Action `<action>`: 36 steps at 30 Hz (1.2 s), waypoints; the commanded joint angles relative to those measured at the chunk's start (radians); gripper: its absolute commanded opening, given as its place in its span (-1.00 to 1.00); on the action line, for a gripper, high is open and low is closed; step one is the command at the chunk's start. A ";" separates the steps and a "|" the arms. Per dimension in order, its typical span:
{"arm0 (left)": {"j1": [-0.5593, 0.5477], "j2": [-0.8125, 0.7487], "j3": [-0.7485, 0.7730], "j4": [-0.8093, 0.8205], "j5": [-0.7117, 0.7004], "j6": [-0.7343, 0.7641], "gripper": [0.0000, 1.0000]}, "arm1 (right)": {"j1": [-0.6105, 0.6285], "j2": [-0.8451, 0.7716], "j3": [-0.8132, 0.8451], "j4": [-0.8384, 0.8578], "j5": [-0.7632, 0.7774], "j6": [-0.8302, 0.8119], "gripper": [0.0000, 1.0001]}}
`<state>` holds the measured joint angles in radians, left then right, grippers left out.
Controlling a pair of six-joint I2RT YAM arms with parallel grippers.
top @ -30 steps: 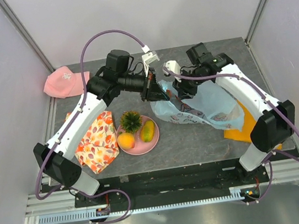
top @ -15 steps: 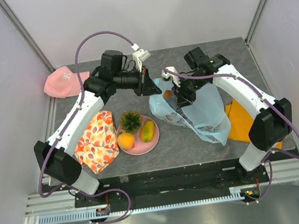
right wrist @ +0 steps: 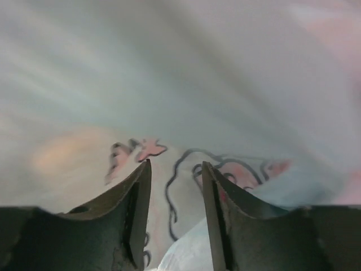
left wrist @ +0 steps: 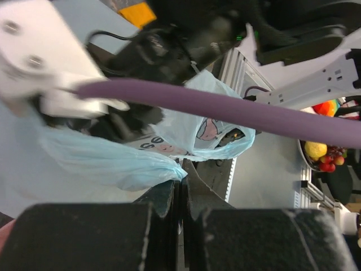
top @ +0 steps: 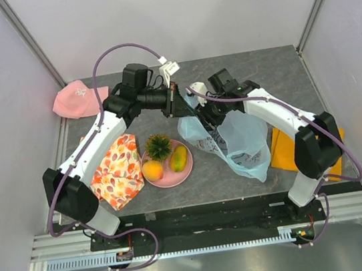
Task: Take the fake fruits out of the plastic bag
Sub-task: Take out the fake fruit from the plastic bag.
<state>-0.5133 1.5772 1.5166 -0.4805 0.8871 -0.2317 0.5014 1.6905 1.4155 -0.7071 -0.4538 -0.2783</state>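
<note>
Emptying the plastic bag (top: 244,141) looks partly done. The pineapple (top: 158,145), orange (top: 152,170) and mango (top: 179,158) sit together on a pink plate (top: 174,179), on the base side of the left pincer (left wrist: 181,174) and well clear of its tips. That pincer is clamped tight on a bunched edge of the light-blue film, holding the bag's mouth off the table. The right pincer (right wrist: 176,169) is just beside it, nosed into the bag, its jaws parted to a middling gap with nothing visibly gripped. Printed film fills the view ahead of its tips, and a pink-orange patch to their left may be a fruit behind the plastic, though it is too blurred to tell. The step in hand seems to be reaching in for another fruit. Next, the right pincer should go deeper and close on a fruit alone, not on loose film
</note>
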 commanded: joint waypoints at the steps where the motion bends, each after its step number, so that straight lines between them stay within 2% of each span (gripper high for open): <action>1: 0.002 -0.049 -0.025 0.051 0.076 -0.043 -0.97 | -0.023 0.050 0.048 0.095 0.196 0.114 0.04; 5: 0.002 -0.062 -0.047 0.043 0.096 -0.026 -0.97 | -0.052 0.109 0.071 0.083 0.337 0.111 0.23; 9: 0.002 -0.065 -0.050 0.039 0.095 -0.015 -0.97 | -0.124 0.127 0.065 0.113 0.365 0.110 0.33; 12: 0.002 -0.059 -0.050 0.036 0.101 -0.012 -0.97 | -0.127 0.124 0.060 0.141 0.389 0.068 0.46; 13: 0.002 -0.057 -0.049 0.036 0.104 -0.012 -0.97 | -0.129 0.126 0.068 0.143 0.400 0.064 0.65; 14: 0.002 -0.052 -0.045 0.036 0.108 -0.014 -0.97 | -0.127 0.135 0.072 0.147 0.409 0.057 0.96; 22: 0.002 -0.023 -0.027 0.046 0.124 -0.026 -0.97 | -0.124 0.277 0.168 0.103 0.507 -0.005 0.96; 33: 0.001 -0.011 -0.029 0.063 0.135 -0.041 -0.97 | -0.126 0.365 0.178 0.188 0.619 -0.073 0.96; 36: 0.001 -0.009 -0.030 0.068 0.131 -0.041 -0.97 | -0.130 0.357 0.156 0.219 0.580 -0.093 0.75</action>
<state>-0.5121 1.5627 1.4662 -0.4549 0.9791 -0.2440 0.3767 2.0510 1.5566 -0.5587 0.1120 -0.3351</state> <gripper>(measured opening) 0.034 0.936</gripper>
